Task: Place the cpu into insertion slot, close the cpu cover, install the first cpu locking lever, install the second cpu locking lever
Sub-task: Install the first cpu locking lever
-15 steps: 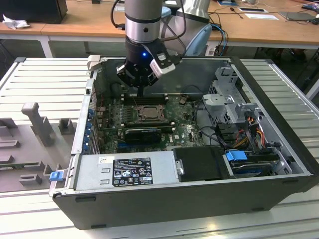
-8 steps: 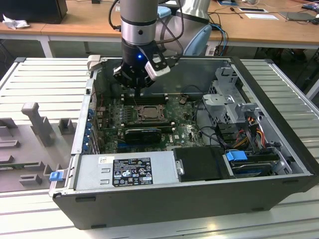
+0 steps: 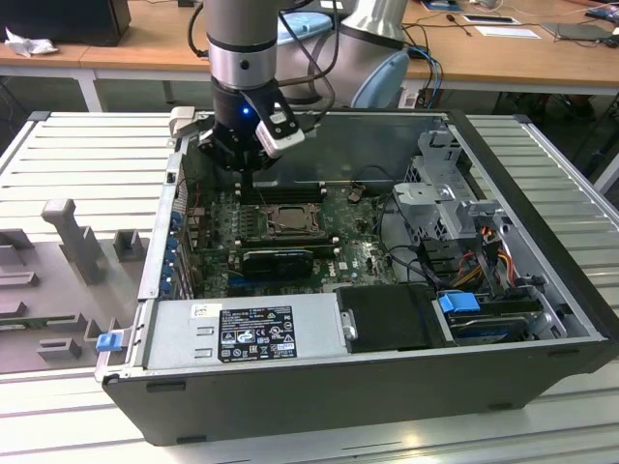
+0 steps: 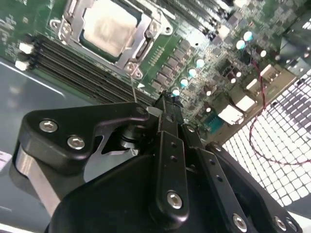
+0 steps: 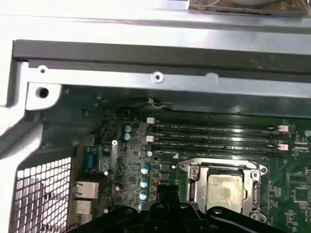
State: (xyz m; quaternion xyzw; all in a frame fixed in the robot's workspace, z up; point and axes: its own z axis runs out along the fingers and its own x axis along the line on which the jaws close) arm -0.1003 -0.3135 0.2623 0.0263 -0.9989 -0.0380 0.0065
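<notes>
Slatted metal table (image 3: 87,145) bears one open computer case (image 3: 387,387). Inside, one cpu (image 5: 224,188) lies in the one insertion slot (image 3: 288,218), with one cpu cover (image 4: 141,41) flat around it. One gripper (image 4: 167,103), fingers together, hovers just beside the slot's far left corner.

Cpu (image 4: 108,26): pale beige-silver sq, seated flat in insertion slot (image 3: 280,218) on green board. Cpu cover (image 5: 193,183): silvery frame w/ central cut-out, down flat round chip's face.
</notes>
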